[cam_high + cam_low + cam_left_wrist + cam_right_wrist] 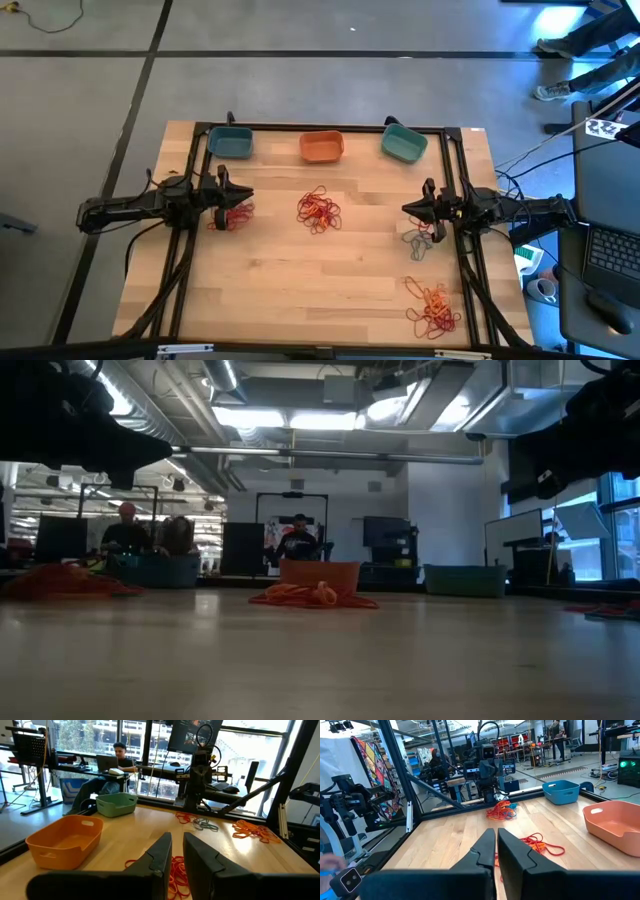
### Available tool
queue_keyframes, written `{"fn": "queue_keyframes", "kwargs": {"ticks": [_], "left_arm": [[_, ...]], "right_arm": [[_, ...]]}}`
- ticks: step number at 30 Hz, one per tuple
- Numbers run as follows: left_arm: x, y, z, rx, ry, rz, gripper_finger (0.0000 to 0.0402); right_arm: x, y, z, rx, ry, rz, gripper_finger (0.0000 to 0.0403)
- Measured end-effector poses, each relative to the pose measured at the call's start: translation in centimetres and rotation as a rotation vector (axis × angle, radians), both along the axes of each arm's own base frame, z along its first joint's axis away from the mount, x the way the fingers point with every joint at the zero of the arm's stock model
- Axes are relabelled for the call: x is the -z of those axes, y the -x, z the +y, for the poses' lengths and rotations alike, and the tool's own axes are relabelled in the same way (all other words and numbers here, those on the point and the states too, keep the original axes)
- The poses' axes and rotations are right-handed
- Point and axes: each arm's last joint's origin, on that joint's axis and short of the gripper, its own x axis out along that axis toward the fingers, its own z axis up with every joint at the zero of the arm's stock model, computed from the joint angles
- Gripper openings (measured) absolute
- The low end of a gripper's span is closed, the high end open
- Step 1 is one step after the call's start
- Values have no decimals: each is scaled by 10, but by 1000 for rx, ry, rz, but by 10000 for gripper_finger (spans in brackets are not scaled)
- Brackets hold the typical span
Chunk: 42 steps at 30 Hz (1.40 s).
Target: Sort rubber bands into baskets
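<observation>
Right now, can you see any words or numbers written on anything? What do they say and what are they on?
No words or numbers can be read anywhere.
The blue basket, orange basket and green basket: plain, no labels.
The wooden table: no writing.
The white tag with black squares beside the laptop: a pattern, no letters.
The monitor and colourful hanging in the room: too blurred to read.

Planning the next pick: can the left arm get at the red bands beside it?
Probably yes. The left tool sits right at the red bands, empty, with bare table around them. Its fingers are nearly together and would need to open first.
</observation>
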Motion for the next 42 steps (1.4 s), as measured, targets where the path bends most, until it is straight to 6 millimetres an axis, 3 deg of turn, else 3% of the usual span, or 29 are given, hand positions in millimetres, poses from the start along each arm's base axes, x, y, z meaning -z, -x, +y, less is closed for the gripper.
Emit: {"fn": "queue_keyframes", "kwargs": {"ticks": [18,30,35,42], "left_arm": [[0,0,0,0,-3,0,45],[-18,2,0,-15,-96,-172,45],[-19,3,2,-84,-125,-174,45],[-19,3,3,-114,-156,-163,45]], "right_arm": [[-1,0,-1,38,33,-12,23],[-12,0,-8,276,78,-93,23],[-24,2,-9,320,71,-122,23],[-24,3,-11,390,77,-103,23]]}}
